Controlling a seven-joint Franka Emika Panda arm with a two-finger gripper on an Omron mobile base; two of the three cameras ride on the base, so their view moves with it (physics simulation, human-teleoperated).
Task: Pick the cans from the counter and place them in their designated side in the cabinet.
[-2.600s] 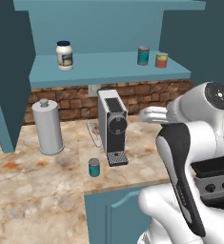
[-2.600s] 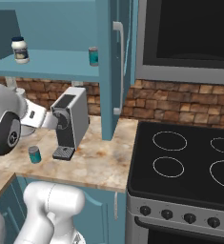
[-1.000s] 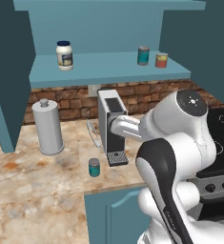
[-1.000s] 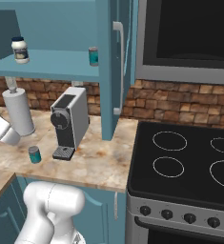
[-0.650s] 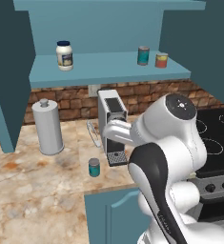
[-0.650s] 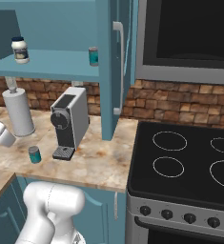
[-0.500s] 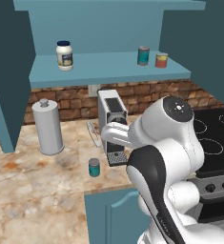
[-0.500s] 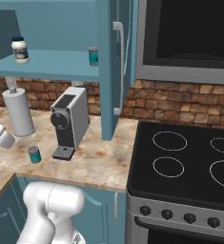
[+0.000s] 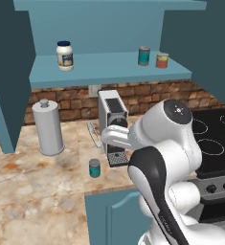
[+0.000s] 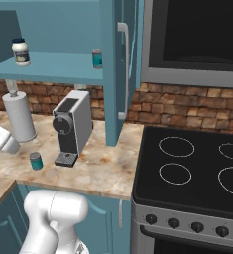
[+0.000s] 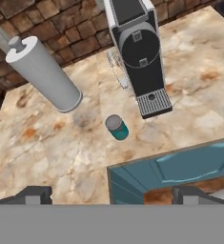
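Jaws stand wide apart, holding nothing, with the gripper [image 11: 111, 193] above the bench [image 11: 46, 143] edge, looking down on a teal can [image 11: 117, 127]. That can stands upright on the bench just in front-left of the coffee machine [image 9: 113, 125], clear of its drip tray. A second teal can [image 9: 143, 55] sits on the cabinet [image 9: 109, 72] shelf above the coffee machine, beside a red-orange can [image 9: 162, 60].

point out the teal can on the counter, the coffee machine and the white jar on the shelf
teal can [image 11: 117, 127], hand view, on its side wall
coffee machine [image 9: 113, 119], left base view, on its front
white jar [image 9: 64, 56], left base view, on its label
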